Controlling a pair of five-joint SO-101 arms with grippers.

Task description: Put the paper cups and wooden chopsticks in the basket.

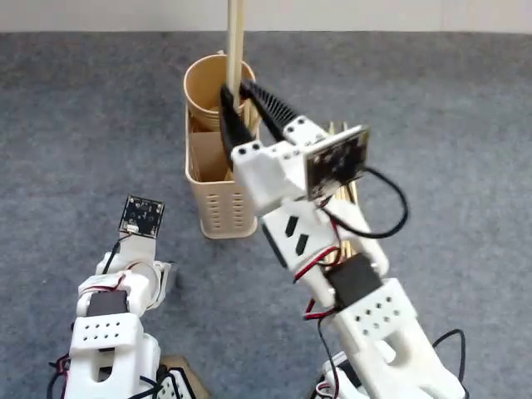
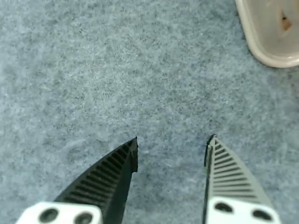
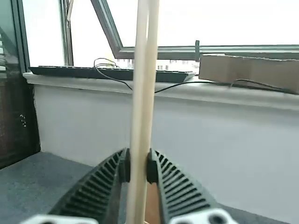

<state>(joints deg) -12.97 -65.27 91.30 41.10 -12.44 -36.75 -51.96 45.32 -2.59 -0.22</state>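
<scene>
A pair of wooden chopsticks (image 1: 235,41) stands upright over the beige slotted basket (image 1: 223,204), and my right gripper (image 1: 237,90) is shut on the pair. The right wrist view has the same chopsticks (image 3: 145,84) rising between the black fingers of that gripper (image 3: 138,158). A brown paper cup (image 1: 208,91) sits in the far end of the basket. More chopsticks (image 1: 349,198) lie on the carpet under the right arm, partly hidden by it. My left gripper (image 2: 170,144) hangs open over bare carpet near the basket's corner (image 2: 271,39).
Grey carpet (image 1: 432,108) covers the table on all sides of the basket. The left arm (image 1: 125,283) is folded back at the near left. A wall and a window sill (image 3: 224,88) lie beyond the table's far edge.
</scene>
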